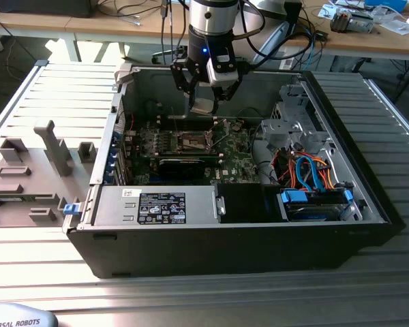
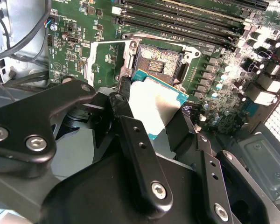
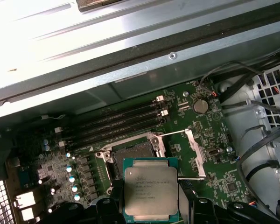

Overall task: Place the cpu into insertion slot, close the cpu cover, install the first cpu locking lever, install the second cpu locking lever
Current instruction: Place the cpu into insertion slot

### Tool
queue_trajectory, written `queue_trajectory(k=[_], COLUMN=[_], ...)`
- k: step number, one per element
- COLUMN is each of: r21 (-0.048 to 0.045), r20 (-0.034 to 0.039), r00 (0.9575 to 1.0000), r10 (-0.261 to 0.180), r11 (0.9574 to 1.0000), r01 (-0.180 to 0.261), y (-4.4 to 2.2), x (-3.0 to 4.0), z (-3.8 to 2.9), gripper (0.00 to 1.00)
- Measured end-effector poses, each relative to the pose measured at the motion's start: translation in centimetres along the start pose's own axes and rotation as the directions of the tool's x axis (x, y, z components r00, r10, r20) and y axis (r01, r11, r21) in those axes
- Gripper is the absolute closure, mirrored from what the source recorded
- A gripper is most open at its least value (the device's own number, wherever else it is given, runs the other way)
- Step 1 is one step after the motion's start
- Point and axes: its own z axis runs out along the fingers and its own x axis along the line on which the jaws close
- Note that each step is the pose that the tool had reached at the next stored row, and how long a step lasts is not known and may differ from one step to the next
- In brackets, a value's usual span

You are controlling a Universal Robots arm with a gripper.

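Exterior view: hand [image 1: 204, 103] hangs inside the open computer case [image 1: 225, 252], clenched on the cpu [image 1: 203, 107], above the insertion slot [image 1: 192, 142] (not seated).
Second wrist view: the fingers [image 2: 127, 109] pinch opposite cpu edges, probably to spare its faces.
First wrist view: cpu cover [image 3: 196, 153] stands swung open, leaving the slot free to receive the chip.

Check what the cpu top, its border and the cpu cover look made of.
cpu top: dull silver-grey metal with a matte finish. It gives a diffuse shine, not a mirror reflection. Its border: green, probably circuit-board laminate. cpu cover: thin bare metal frame with a bright silvery sheen, likely steel.
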Motion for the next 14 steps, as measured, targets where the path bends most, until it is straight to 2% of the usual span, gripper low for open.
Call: queue_trajectory(k=[14], r21=[-0.0002], r20=[0.0006], r00=[0.9999], r10=[0.011], r11=[0.9999], r01=[-0.011], y=[0.0], x=[0.0], z=[0.0], gripper=[0.46])
